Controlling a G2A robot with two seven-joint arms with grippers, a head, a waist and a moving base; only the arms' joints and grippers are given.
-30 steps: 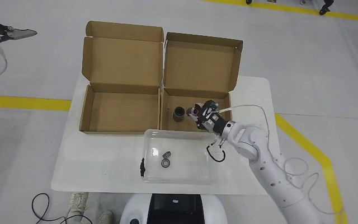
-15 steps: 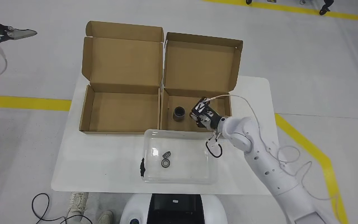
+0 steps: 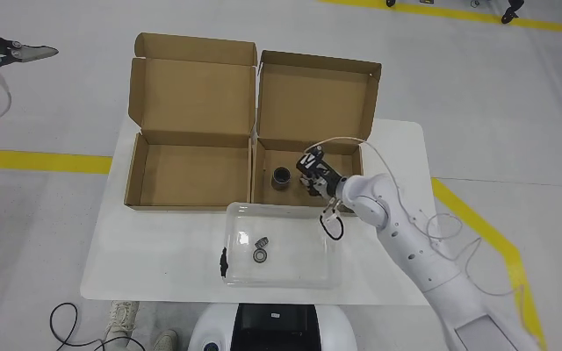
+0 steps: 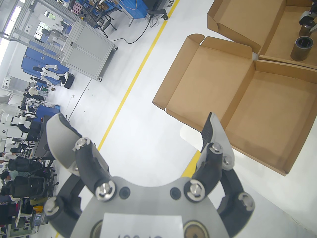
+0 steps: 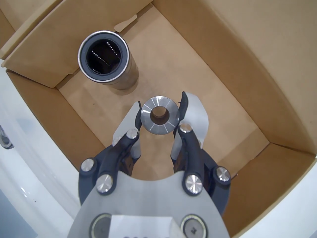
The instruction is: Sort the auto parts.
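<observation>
My right gripper point(image 5: 160, 118) is shut on a small steel bushing point(image 5: 160, 117) with a centre hole, held upright over the floor of the right cardboard box point(image 3: 351, 162). A larger dark cylindrical bearing sleeve point(image 5: 106, 59) stands upright in the same box, just beyond the bushing; in the top view this bearing sleeve point(image 3: 280, 178) sits left of the right gripper point(image 3: 309, 178). My left gripper point(image 4: 133, 134) is open and holds nothing, off the table's left side, looking across at the left cardboard box point(image 4: 260, 115).
The left cardboard box point(image 3: 189, 175) has nothing in it, lid flap up. A clear plastic tray point(image 3: 290, 272) in front of the boxes holds two small ring parts point(image 3: 261, 247); a small black part point(image 3: 223, 261) is at its left outer edge. The white table point(image 3: 140, 254) has free room at left.
The right arm has lowered the bushing deeper into the right box. Nothing else has moved.
</observation>
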